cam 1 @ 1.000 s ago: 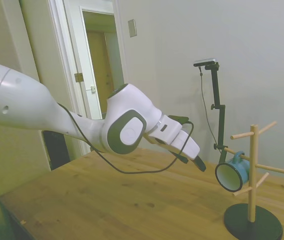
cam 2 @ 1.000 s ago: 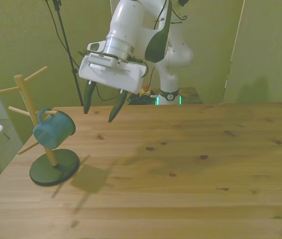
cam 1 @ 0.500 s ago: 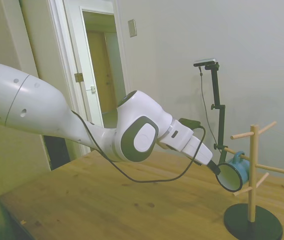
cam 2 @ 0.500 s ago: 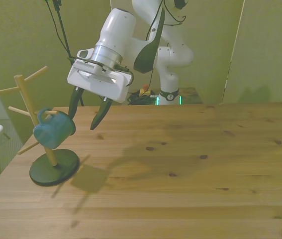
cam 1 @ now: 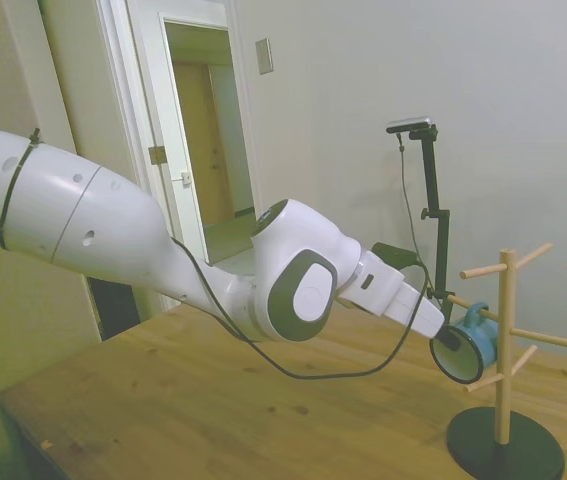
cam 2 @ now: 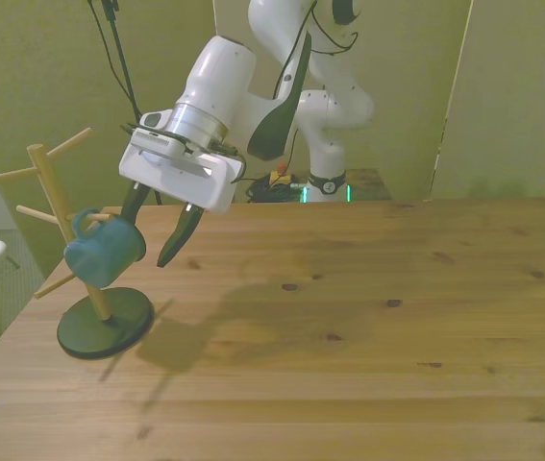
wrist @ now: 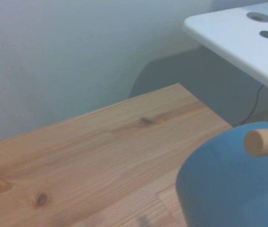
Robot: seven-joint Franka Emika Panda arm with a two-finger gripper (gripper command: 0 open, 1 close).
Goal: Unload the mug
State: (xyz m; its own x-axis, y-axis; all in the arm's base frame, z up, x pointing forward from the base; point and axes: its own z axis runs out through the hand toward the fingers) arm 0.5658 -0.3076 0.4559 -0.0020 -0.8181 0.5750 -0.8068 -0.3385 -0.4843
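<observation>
The mug [cam 1: 466, 344] hangs by its handle on a peg of the wooden mug tree [cam 1: 504, 345], in the lower right of the side view, with its white mouth tipped toward the picture's left. In the front view the mug [cam 2: 105, 253] sits at the left of the frame, low on the tree [cam 2: 49, 206], whose dark round base [cam 2: 105, 325] rests on the wooden table [cam 2: 368, 327] near the front view's left edge. Close up from the wrist, the mug [wrist: 228, 184] fills a corner as a blue curve, with the end of a wooden peg [wrist: 264, 142] showing over it and the tabletop [wrist: 86, 156] beyond.

The gripper [cam 2: 148, 225] is spread open at the mug's mouth. In the front view one dark finger [cam 2: 173, 237] hangs just beside the mug on its right, while the other reaches down behind the mug's upper edge; whether either touches it I cannot tell. From the side, the gripper [cam 1: 450, 340] reaches the mug's mouth and overlaps its rim.

The white arm [cam 1: 213, 280] stretches in from the left of the side view, a black cable [cam 1: 313, 370] looping beneath it. An open doorway [cam 1: 208, 130] stands behind, in the upper left of that frame.
</observation>
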